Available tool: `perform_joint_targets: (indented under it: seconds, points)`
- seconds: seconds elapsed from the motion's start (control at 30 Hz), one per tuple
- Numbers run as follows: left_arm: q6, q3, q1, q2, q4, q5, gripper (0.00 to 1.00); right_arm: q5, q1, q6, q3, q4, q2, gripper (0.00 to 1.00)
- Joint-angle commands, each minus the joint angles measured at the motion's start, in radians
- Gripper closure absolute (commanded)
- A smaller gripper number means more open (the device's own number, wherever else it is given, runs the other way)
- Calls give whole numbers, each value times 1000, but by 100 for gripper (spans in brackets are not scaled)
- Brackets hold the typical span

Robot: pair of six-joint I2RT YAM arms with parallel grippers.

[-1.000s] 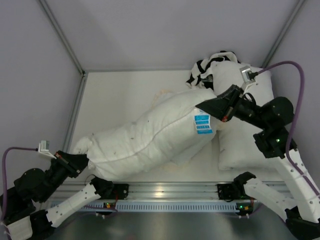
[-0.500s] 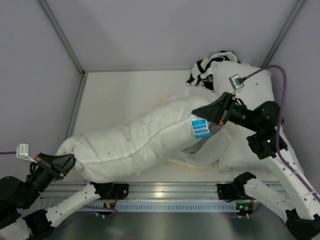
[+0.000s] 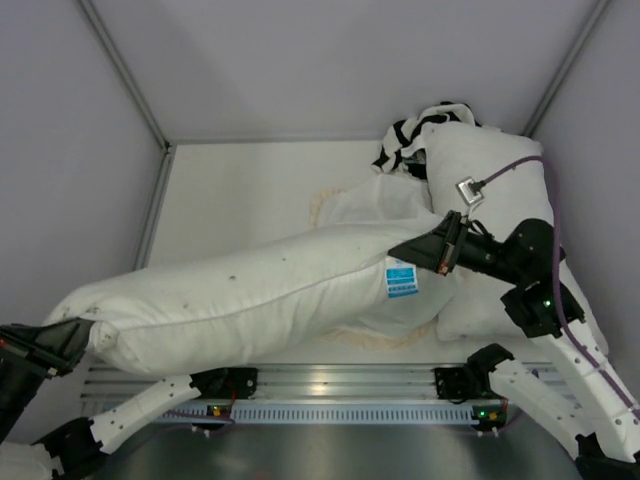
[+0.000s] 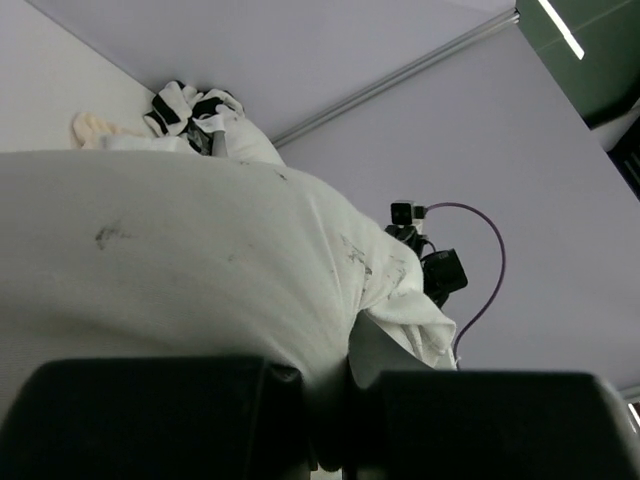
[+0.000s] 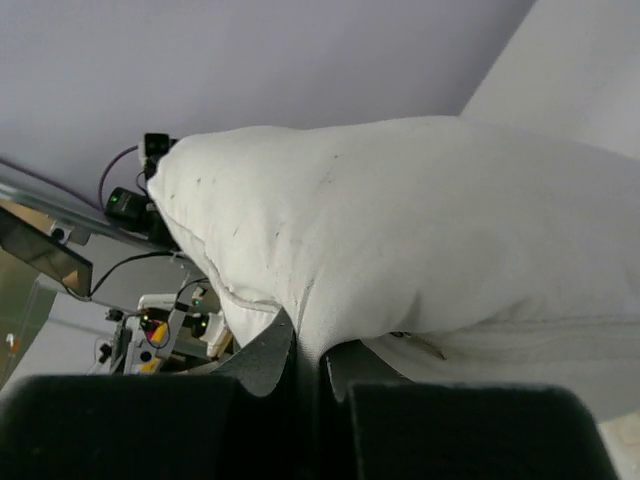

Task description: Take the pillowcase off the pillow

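The speckled white pillow [image 3: 250,295] with a blue label hangs stretched between both grippers above the table. My left gripper [image 3: 75,338] at the lower left is shut on the pillow's left end, seen in the left wrist view [image 4: 335,400] pinching the fabric of the pillow [image 4: 180,260]. My right gripper [image 3: 420,248] is shut on the right end near the label; the right wrist view [image 5: 310,360] shows speckled pillow [image 5: 420,230] cloth between its fingers. The cream pillowcase [image 3: 365,205] with its frill lies crumpled on the table behind and under the pillow's right end.
A longer plain white pillow [image 3: 495,190] lies at the right under my right arm. A black-and-white patterned cloth [image 3: 405,135] sits at the back right corner. Grey walls enclose the white table [image 3: 240,190]; the metal rail [image 3: 320,385] runs along the near edge.
My left gripper has pulled the pillow's left end far toward the lower left and up, stretching the pillow long. My right gripper has shifted slightly down. More of the pillowcase lies bare behind.
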Motion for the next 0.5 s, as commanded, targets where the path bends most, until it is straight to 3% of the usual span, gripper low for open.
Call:
perform_joint_targets:
  seconds: [0.0, 0.27, 0.37, 0.47]
  points:
    - [36, 25, -1, 52, 129, -29, 100, -24, -2, 36, 128, 41, -58, 100]
    - [54, 47, -9, 52, 130, -72, 100, -17, 0, 2, 257, 34, -35, 100]
    - [47, -20, -10, 58, 132, -67, 100, 6, -2, -48, 288, 52, 66, 100]
    - [37, -135, -13, 69, 158, -46, 100, 37, 0, -119, 337, 134, 283, 100]
